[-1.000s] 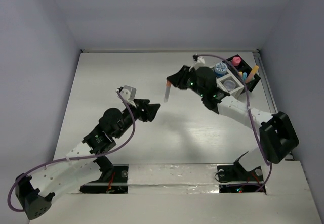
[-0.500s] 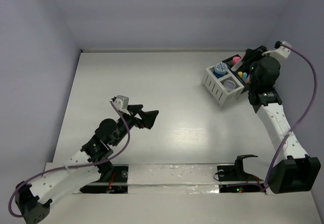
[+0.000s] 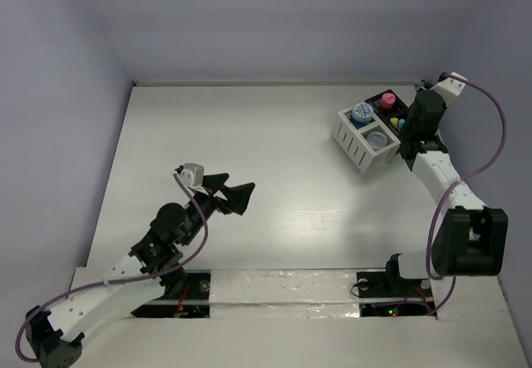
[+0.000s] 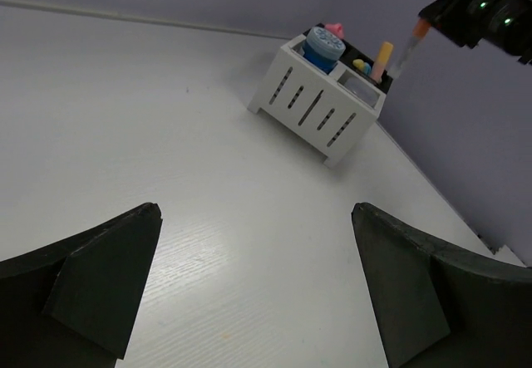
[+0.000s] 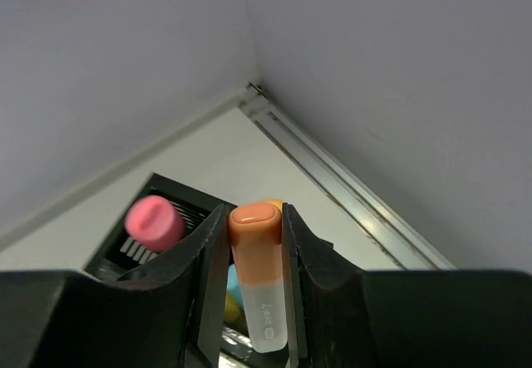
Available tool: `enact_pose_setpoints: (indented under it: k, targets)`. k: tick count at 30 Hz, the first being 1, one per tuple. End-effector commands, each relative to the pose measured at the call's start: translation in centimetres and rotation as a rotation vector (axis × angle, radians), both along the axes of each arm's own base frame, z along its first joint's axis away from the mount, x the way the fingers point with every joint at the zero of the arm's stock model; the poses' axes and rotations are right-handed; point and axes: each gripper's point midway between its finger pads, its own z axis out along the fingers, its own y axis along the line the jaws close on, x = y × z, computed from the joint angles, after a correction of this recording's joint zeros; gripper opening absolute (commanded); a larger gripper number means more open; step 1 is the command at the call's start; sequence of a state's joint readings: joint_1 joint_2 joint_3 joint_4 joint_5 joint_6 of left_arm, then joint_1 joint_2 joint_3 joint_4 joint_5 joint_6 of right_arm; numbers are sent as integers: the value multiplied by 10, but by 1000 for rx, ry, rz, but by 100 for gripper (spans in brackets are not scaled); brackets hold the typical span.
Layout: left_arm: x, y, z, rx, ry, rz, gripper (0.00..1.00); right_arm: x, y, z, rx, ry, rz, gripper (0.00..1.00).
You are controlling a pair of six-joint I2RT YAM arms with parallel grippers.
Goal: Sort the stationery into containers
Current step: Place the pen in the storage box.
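The organizer (image 3: 359,145) stands at the far right, with a white slatted half and a black half (image 3: 409,112). A blue jar (image 3: 362,113) and a grey jar (image 3: 378,139) sit in the white half. A pink item (image 3: 387,100) and a yellow pen (image 4: 382,56) are in the black half. My right gripper (image 5: 256,212) hangs over the black half, shut on an orange-capped marker (image 5: 258,243) with a translucent body. My left gripper (image 3: 231,190) hovers over bare table at centre left, open and holding nothing (image 4: 253,210).
Lilac walls close in the table at the back and on both sides. A metal rail (image 5: 349,185) runs along the right edge just behind the organizer. Both arm bases sit on a taped strip (image 3: 274,285) at the near edge.
My right arm swung from mid-table to above the organizer's black half, still holding the marker. My left gripper opened wide and drew back toward the near left.
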State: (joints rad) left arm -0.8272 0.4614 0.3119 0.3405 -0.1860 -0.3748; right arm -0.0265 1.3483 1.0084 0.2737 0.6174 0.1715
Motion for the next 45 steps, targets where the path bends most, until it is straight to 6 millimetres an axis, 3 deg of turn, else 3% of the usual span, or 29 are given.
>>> enact_pose_setpoints:
  k: [1,13,23,28,31,34,36,37,38,40,41,42,44,45]
  targets:
    - [0,7,15,-49,-48,26,99,5,-13,28,-80,-66,-63,0]
    - [5,2,7,-23,-25,28,99,22,-4,-37,-112,36,18,0]
    - [8,4,3,-13,-18,47,99,34,7,-59,-95,19,86,0]
    - [9,3,3,-9,-17,48,99,24,11,-84,-22,39,92,3]
    - [10,3,1,-5,-15,48,99,15,18,-100,38,66,94,12]
    - [10,3,1,-6,-14,50,99,8,19,-104,55,63,97,27]
    - [11,3,0,-5,-12,53,99,5,20,-102,57,62,103,45]
    - [11,3,0,-6,-13,54,99,4,21,-94,55,50,109,52]
    - [11,3,0,-8,-12,56,99,4,22,-87,54,38,113,66]
    - [12,2,0,-13,-11,57,99,3,28,-76,57,29,136,78]
    - [12,1,-1,-12,-6,54,99,3,29,-55,58,-14,144,94]
    - [12,0,3,-26,-8,51,99,3,33,-50,69,-10,166,100]
    - [12,-2,7,-36,-5,43,99,2,38,-32,90,-38,190,100]
    - [13,-3,11,-43,-7,41,99,0,43,-13,103,-68,214,100]
